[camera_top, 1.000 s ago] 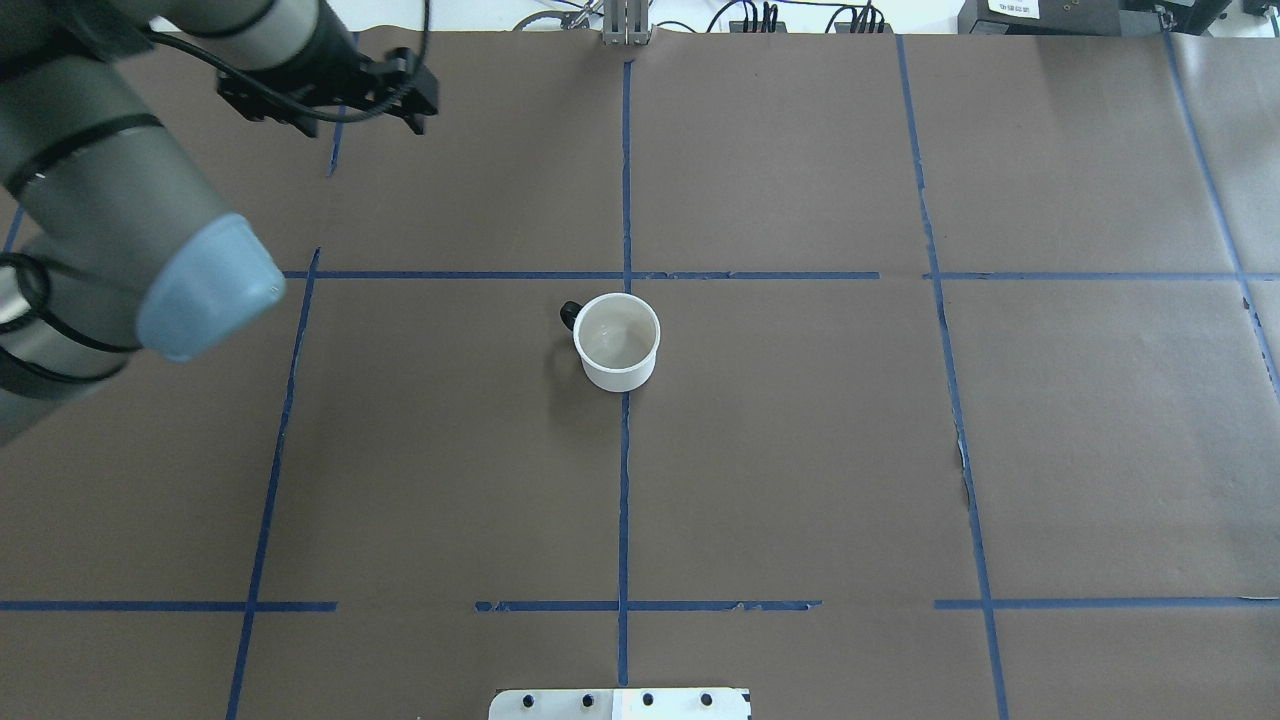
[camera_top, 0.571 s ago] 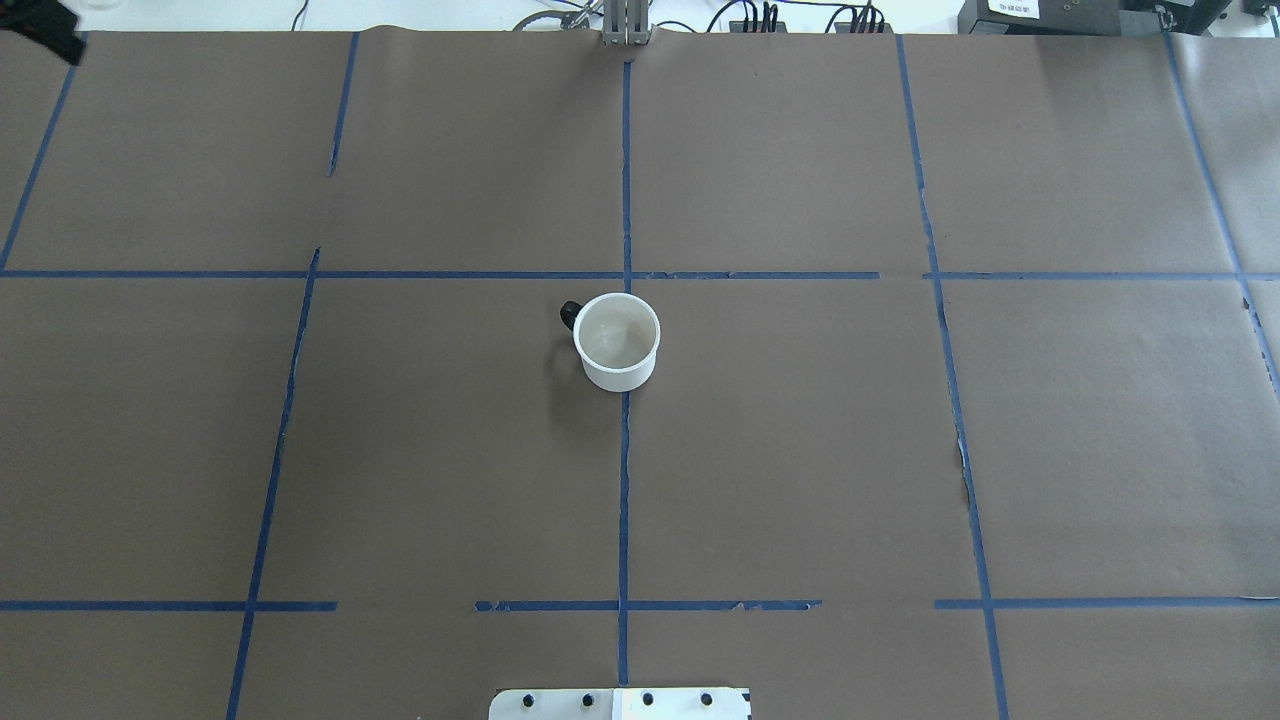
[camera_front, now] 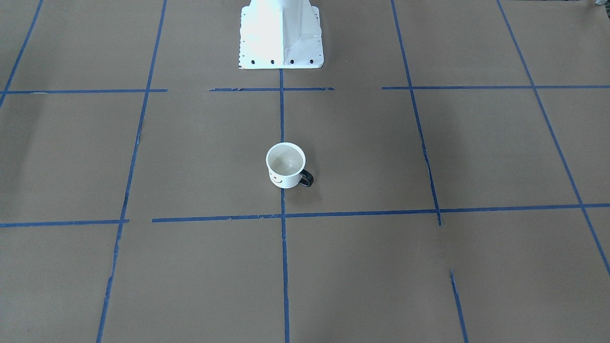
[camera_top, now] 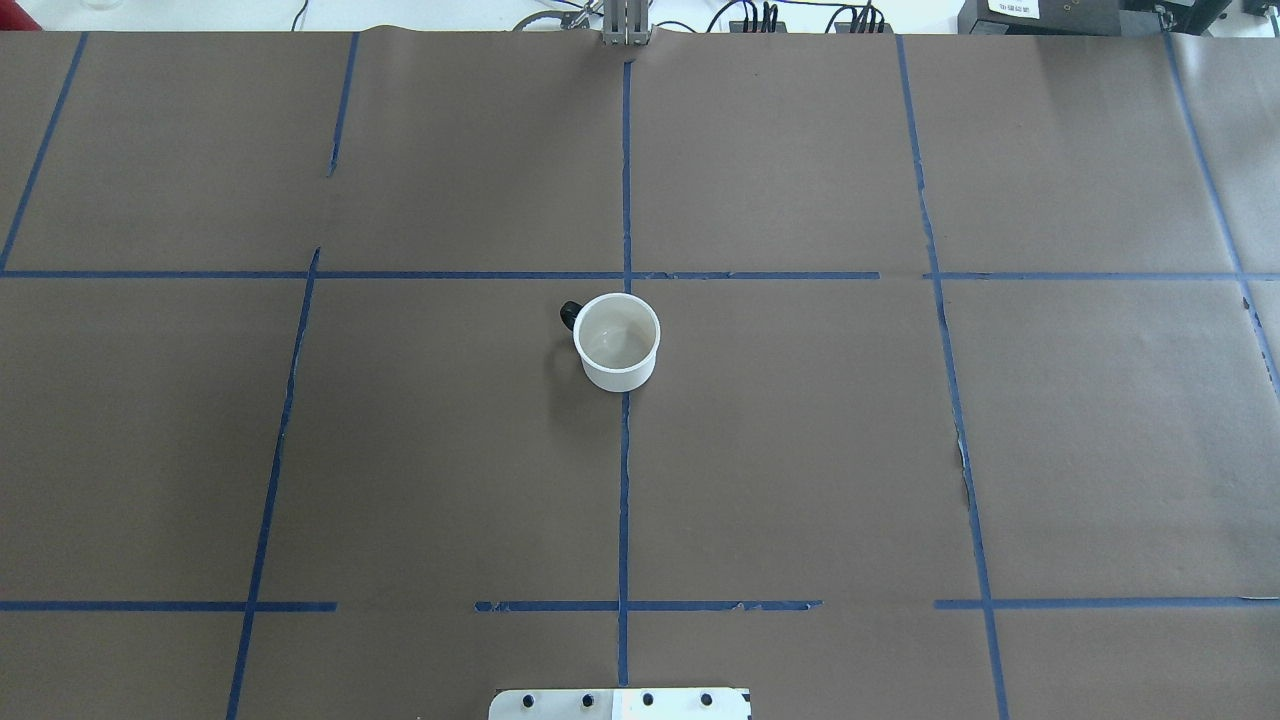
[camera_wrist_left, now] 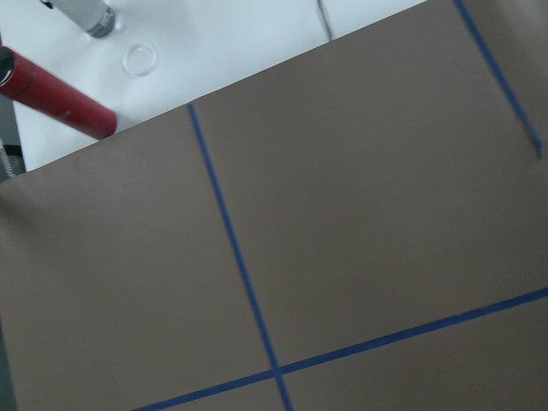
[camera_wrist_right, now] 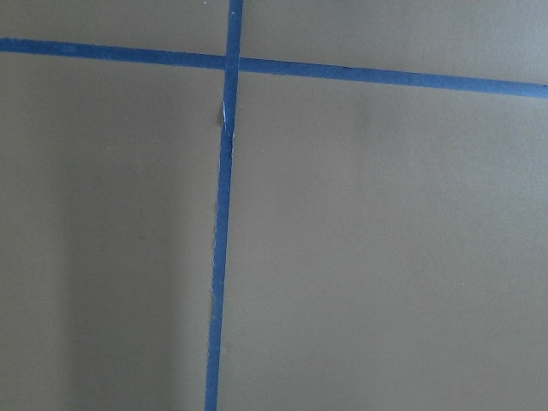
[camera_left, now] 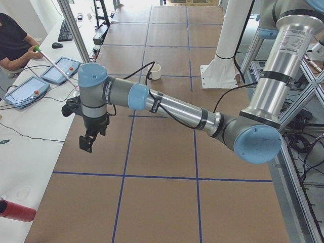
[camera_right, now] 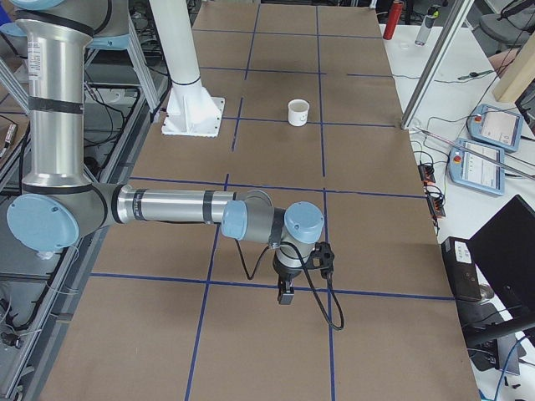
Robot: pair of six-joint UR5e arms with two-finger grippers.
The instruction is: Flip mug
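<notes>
Mug [camera_top: 617,342] is stood upright, axis vertical, mouth up, handle [camera_top: 570,315] at 10 o'clock in the overhead view. Finger spread of left gripper [camera_left: 87,142] and right gripper [camera_right: 286,294] cannot be told.

Left fingers [camera_left: 85,144], right fingers [camera_right: 285,296]: too small to tell.

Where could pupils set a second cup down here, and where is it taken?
Free: the blue-taped squares either side of the mug. Taken: the mug's spot on the centre line, the base plate at the robot's edge. The left arm and right arm overhang the table ends.
</notes>
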